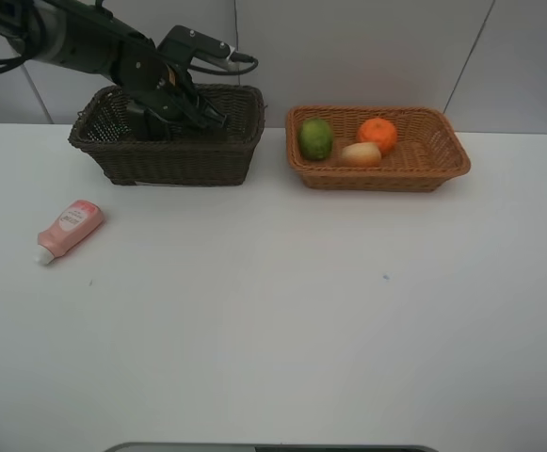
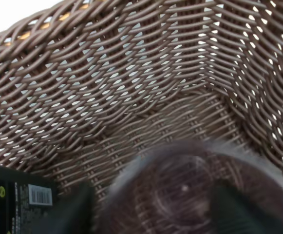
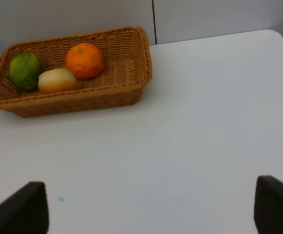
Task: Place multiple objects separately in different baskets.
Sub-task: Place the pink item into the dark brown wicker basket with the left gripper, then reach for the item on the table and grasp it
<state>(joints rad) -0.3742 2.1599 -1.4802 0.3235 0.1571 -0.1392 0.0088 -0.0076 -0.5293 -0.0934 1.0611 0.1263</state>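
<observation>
Three fruits in shallow tan wicker basket [image 1: 442, 160], pink tube [image 1: 68, 229] on white table [image 1: 282, 311], my left gripper [image 1: 174, 113] inside deep dark-brown wicker basket [image 1: 188, 160], its jaw state unclear, my right gripper [image 3: 148, 207] spread wide, holding nothing.

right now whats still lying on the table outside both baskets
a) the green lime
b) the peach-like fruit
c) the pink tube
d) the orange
c: the pink tube lies on the bare table at the left of the high view, while the orange, the green lime and the peach-like fruit all sit inside the light tan basket.
</observation>
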